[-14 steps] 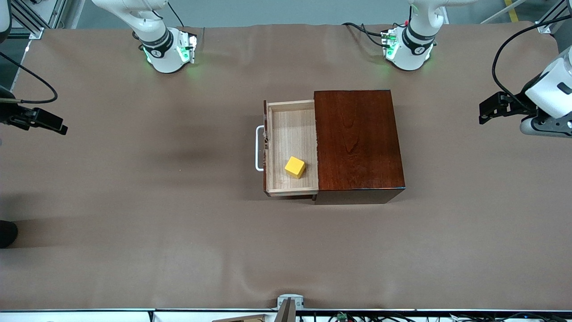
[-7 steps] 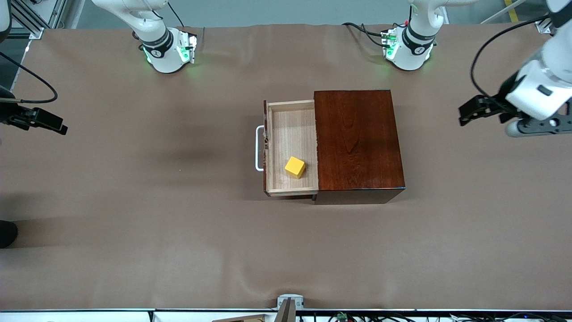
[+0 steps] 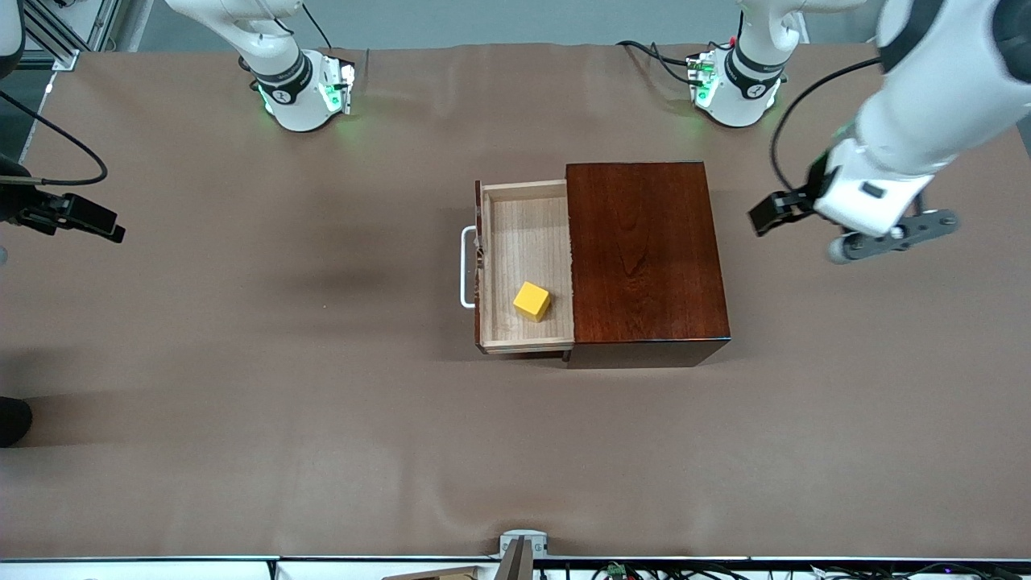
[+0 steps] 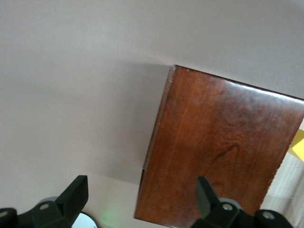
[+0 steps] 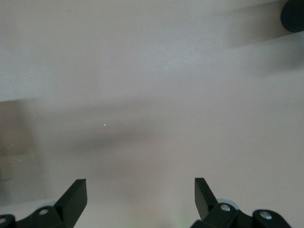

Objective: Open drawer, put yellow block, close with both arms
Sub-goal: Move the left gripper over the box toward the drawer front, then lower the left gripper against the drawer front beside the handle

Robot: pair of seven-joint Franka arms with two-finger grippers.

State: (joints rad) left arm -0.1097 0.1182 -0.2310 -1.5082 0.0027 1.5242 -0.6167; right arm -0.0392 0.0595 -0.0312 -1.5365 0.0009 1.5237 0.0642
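Observation:
The drawer point(image 3: 523, 242) stands pulled out of the mahogany box point(image 3: 644, 258), its white handle point(image 3: 465, 267) toward the right arm's end. The yellow block point(image 3: 532, 301) lies in the pale tray, in the part nearer the front camera. My left gripper point(image 3: 769, 216) is open and empty, in the air over the table beside the box's closed end. In the left wrist view the gripper point(image 4: 141, 195) looks down on the box top point(image 4: 223, 142), with a sliver of the block point(image 4: 298, 145) at the edge. My right gripper point(image 3: 84, 217) is open over bare table at its own end.
The brown cloth point(image 3: 322, 419) covers the whole table. The arms' green-lit bases point(image 3: 302, 93) point(image 3: 733, 89) stand along the edge farthest from the front camera. A dark round thing point(image 3: 12, 419) sits at the right arm's end and also shows in the right wrist view point(image 5: 293, 14).
My left arm has swung in from the table's end toward the box, its gripper now close to the box's closed end. The right gripper, drawer and block have stayed put.

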